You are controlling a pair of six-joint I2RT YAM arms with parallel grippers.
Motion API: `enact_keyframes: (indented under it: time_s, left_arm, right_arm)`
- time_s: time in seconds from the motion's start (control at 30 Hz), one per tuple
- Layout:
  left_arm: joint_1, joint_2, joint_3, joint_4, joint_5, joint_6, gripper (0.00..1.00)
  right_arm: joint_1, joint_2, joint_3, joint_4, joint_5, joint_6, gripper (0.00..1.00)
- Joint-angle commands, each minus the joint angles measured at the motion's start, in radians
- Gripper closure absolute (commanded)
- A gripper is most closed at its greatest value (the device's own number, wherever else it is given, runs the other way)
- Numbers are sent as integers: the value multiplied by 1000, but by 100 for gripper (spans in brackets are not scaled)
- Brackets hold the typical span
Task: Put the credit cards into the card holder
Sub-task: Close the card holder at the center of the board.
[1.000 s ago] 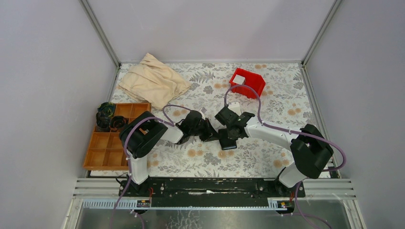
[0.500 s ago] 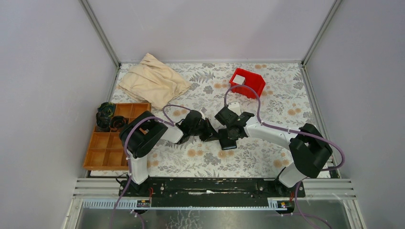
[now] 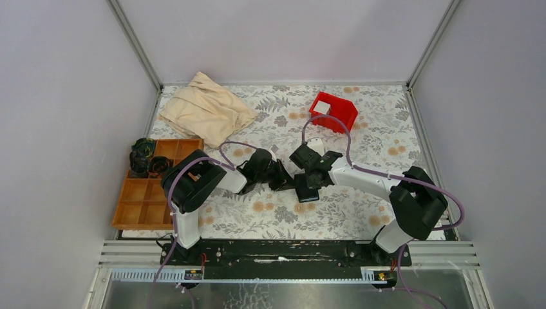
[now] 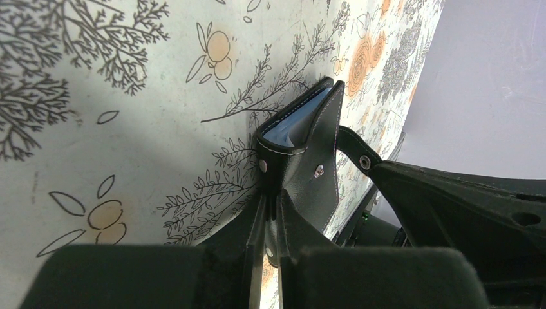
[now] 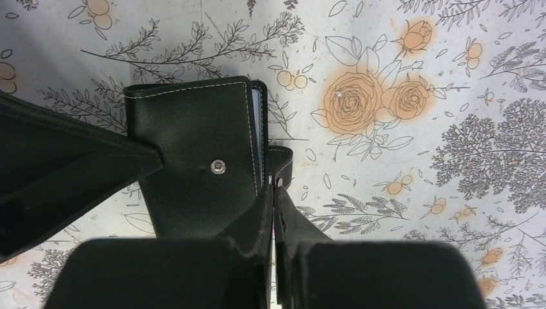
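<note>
Endgame, I reckon: the card holder sits mid-way across the table with blue credit cards tucked inside, left gripper and right gripper both pinched shut on it, so next the clasp tab probably needs pressing onto its snap.

— How do the left arm and right arm look?
— Alike: white tubular links between bulky black joint housings, with a thin purple cable looping along each.

Overhead view, wrist close-ups sharing card holder
</note>
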Motion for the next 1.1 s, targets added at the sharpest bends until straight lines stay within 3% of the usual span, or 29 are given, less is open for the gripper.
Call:
enact_keyframes:
  time_s: [0.0, 1.07]
  left_arm:
    - [7, 100, -78, -312, -130, 84, 100]
    - [7, 125, -57, -294, -117, 80, 100]
  right_arm:
    - [-8, 0, 22, 20, -43, -10, 99]
    - [-8, 124, 93, 58, -159, -24, 100]
